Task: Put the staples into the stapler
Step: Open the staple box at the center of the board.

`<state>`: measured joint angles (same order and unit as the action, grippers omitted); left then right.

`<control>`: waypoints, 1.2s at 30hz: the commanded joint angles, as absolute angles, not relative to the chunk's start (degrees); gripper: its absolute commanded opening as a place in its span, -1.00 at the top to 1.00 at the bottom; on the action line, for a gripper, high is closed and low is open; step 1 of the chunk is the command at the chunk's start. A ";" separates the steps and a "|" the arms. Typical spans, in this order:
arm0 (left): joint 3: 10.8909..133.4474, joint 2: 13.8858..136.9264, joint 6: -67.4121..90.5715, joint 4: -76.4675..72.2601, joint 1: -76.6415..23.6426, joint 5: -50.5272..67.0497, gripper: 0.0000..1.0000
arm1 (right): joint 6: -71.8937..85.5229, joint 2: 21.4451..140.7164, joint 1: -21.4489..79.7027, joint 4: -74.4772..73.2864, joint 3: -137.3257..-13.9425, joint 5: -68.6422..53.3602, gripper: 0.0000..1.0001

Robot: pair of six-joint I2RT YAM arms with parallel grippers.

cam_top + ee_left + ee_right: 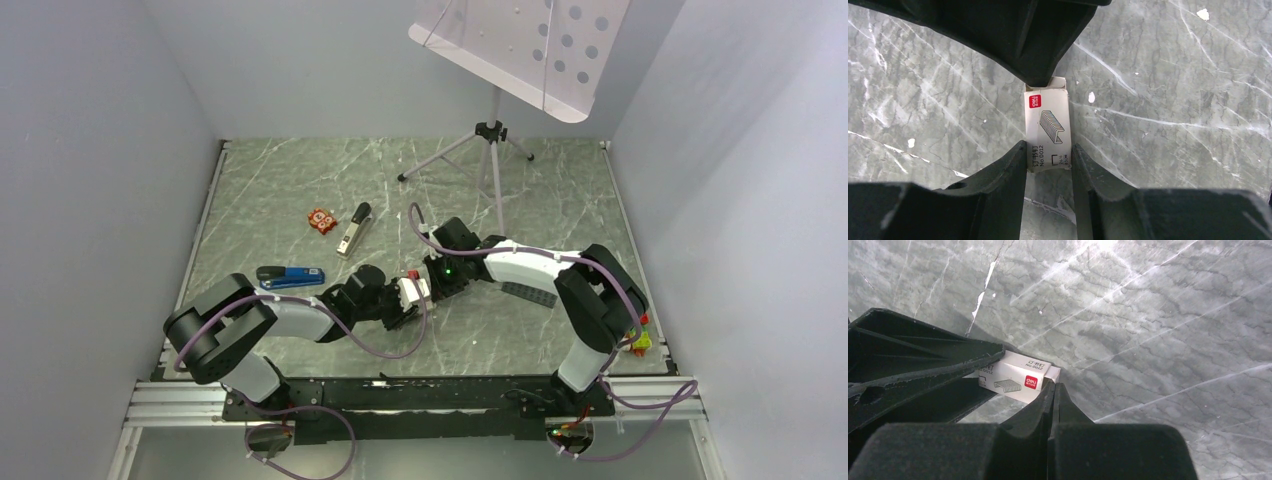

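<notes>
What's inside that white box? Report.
Nothing inside shows; the staple box looks only partly open, hiding any contents. The left gripper holds it, the right gripper shut at its end.

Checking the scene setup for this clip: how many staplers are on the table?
2. A blue stapler lies at the left; a black-and-silver stapler lies farther back, beside the orange figure. More could be hidden.

A thin tripod (490, 160) stands on a grey-green marbled table (300, 180) veined with white. Above the tripod tilts a white board (520, 45) punched with round holes. Plain pale grey walls (90, 150) close in left, right and behind it. Opposite the tripod, a silver metal rail (180, 400) edges the table.
</notes>
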<state>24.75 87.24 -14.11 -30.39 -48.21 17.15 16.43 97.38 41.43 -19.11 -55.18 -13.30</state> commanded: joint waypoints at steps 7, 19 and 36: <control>23.69 87.54 -12.83 -29.91 -48.38 15.17 0.40 | 14.59 94.43 39.94 -19.06 -55.52 -8.03 0.98; 23.15 87.58 -12.09 -30.15 -48.37 13.79 0.39 | 13.91 93.97 38.90 -19.07 -55.37 -6.51 1.00; 22.66 87.71 -11.43 -29.75 -48.45 11.93 0.37 | 13.52 93.88 37.68 -18.81 -55.20 -6.09 1.00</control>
